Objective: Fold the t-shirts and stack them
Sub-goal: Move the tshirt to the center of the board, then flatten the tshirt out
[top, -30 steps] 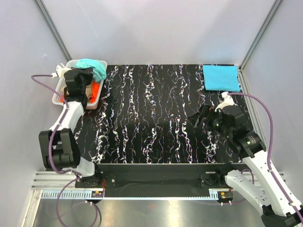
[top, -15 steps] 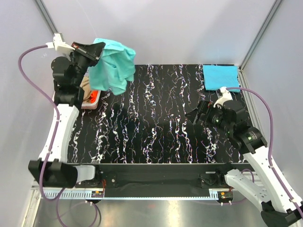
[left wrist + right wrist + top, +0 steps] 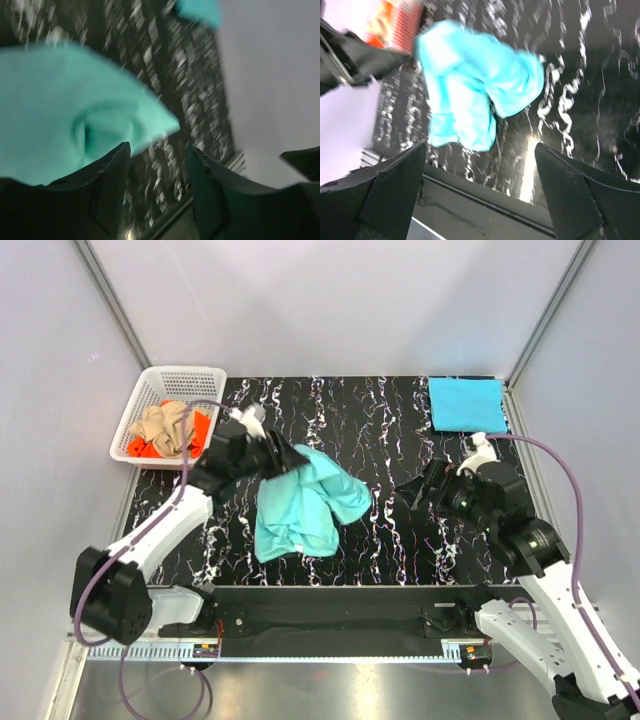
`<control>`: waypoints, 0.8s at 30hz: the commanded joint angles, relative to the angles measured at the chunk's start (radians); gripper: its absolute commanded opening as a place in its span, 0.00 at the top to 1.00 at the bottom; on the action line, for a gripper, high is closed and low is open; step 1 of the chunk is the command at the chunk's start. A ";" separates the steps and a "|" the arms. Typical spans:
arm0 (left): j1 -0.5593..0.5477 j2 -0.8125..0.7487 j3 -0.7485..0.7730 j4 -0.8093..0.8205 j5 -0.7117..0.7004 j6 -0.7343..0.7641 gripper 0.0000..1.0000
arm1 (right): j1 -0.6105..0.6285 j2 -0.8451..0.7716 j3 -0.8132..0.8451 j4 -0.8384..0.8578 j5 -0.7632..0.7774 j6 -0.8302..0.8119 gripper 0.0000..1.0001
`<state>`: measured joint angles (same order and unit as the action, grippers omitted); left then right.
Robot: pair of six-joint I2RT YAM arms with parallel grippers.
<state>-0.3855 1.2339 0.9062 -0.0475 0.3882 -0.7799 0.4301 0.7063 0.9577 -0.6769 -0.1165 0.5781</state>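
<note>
A crumpled mint-teal t-shirt [image 3: 300, 502] lies on the black marbled table, left of centre. My left gripper [image 3: 285, 458] hovers at the shirt's upper left edge. In the left wrist view its jaws [image 3: 157, 167] stand open with only table between them, and the mint-teal t-shirt [image 3: 70, 110] fills the area beyond the left finger. A folded sky-blue t-shirt [image 3: 466, 403] lies flat at the far right corner. Tan [image 3: 165, 423] and orange [image 3: 203, 427] t-shirts sit bunched in the basket. My right gripper [image 3: 420, 490] hangs wide open and empty to the right, facing the mint-teal t-shirt [image 3: 470, 90].
The white lattice basket [image 3: 190, 373] stands at the far left corner, on the table. Grey walls close in the back and both sides. The table's near edge rail [image 3: 485, 200] runs across the bottom of my right wrist view.
My left arm lifted the mint-teal shirt out of the basket, swung it right and down to the table, and its jaws opened, leaving the shirt lying there. The right arm barely moved.
</note>
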 commanded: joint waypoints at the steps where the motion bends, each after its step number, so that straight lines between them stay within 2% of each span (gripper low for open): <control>1: -0.018 -0.004 0.023 -0.213 -0.061 0.178 0.39 | 0.002 0.054 -0.063 0.028 -0.003 0.040 0.04; 2: -0.019 -0.013 0.025 -0.291 -0.101 0.194 0.36 | 0.002 0.071 -0.074 0.055 0.003 0.045 0.06; 3: -0.021 -0.048 0.019 -0.313 -0.177 0.206 0.31 | 0.004 0.112 -0.094 0.072 0.005 0.045 0.08; 6: -0.023 -0.099 -0.019 -0.370 -0.285 0.218 0.25 | 0.002 0.232 -0.112 0.154 -0.011 0.034 0.17; 8: -0.023 -0.126 -0.058 -0.387 -0.311 0.208 0.24 | 0.004 0.300 -0.123 0.250 -0.060 0.016 0.20; 9: -0.023 -0.134 -0.075 -0.388 -0.314 0.200 0.24 | 0.002 0.377 -0.125 0.275 -0.072 0.012 0.25; 11: -0.023 -0.136 -0.133 -0.388 -0.321 0.188 0.24 | 0.004 0.458 -0.114 0.303 -0.058 0.022 0.29; 14: -0.023 -0.165 -0.225 -0.374 -0.348 0.148 0.24 | 0.004 0.587 -0.126 0.368 -0.052 0.051 0.29; 18: -0.023 -0.232 -0.326 -0.377 -0.443 0.016 0.23 | 0.004 0.750 -0.137 0.439 -0.057 0.074 0.29; 24: -0.033 -0.258 -0.395 -0.324 -0.453 -0.022 0.23 | 0.016 0.852 -0.163 0.563 -0.068 0.108 0.29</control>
<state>-0.4114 0.9955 0.5308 -0.4454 -0.0158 -0.7612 0.4320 1.5414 0.7956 -0.2249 -0.1780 0.6540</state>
